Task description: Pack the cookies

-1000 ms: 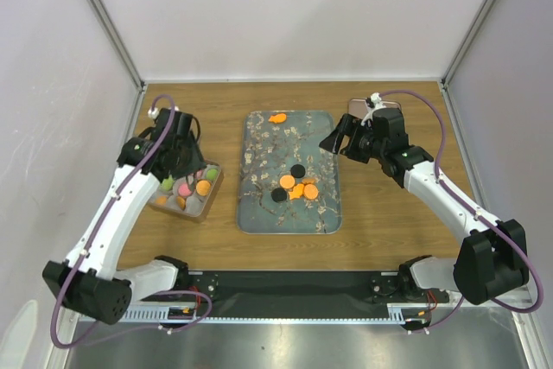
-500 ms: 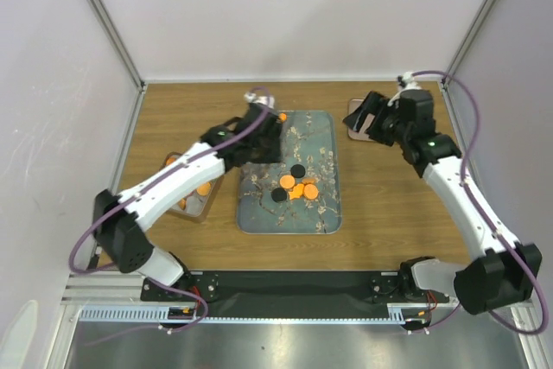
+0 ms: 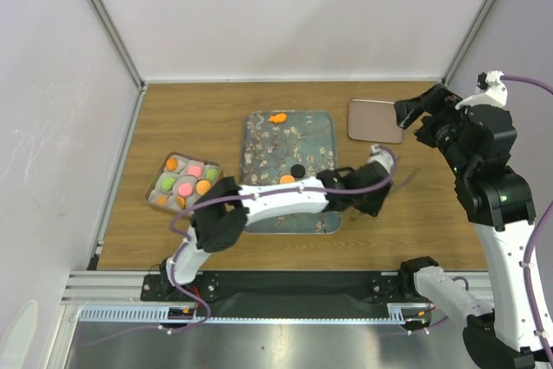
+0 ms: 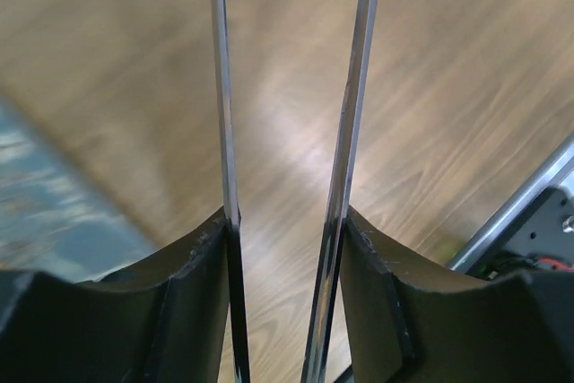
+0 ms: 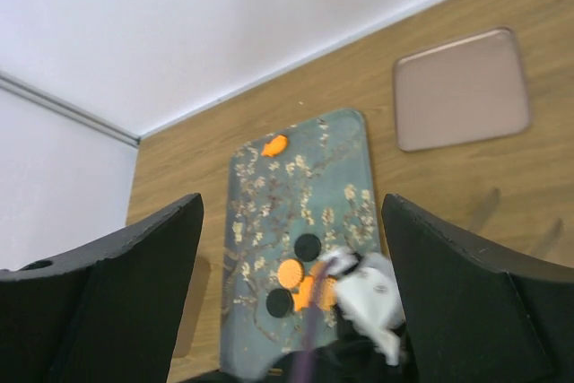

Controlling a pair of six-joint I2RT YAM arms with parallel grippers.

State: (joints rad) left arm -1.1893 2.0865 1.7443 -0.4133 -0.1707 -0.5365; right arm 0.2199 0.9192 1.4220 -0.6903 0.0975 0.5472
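Though its blades stand only a narrow way apart, the left pincer [image 4: 289, 60] holds nothing; bare wood shows through the gap in the left wrist view. It hangs over the surface [image 4: 430, 87] just off the near right corner of the tray [image 4: 54, 213], with the rail [image 4: 529, 213] at the near edge showing low on one side. Behind it the left arm [image 3: 276, 200] lies stretched across the tray's near end and hides part of what is there. The right pincer [image 5: 291, 208] is spread wide and empty, raised high over the far right of the surface, looking down on a pink plate [image 5: 462, 87] that lies flat on the wood just right of the tray's far end. Some cookies [image 5: 289, 273] are loose on the tray: a small cluster of orange and black ones sits near the middle, partly under the left arm, with a black cookie [image 3: 297, 169] at the far edge of that cluster. An odd orange cookie [image 3: 277, 117] lies alone at the tray's far end, well apart from the rest. More orange, pink and green ones fill the box [image 3: 158, 181] on the left of the surface, just beside the tray's near left side.
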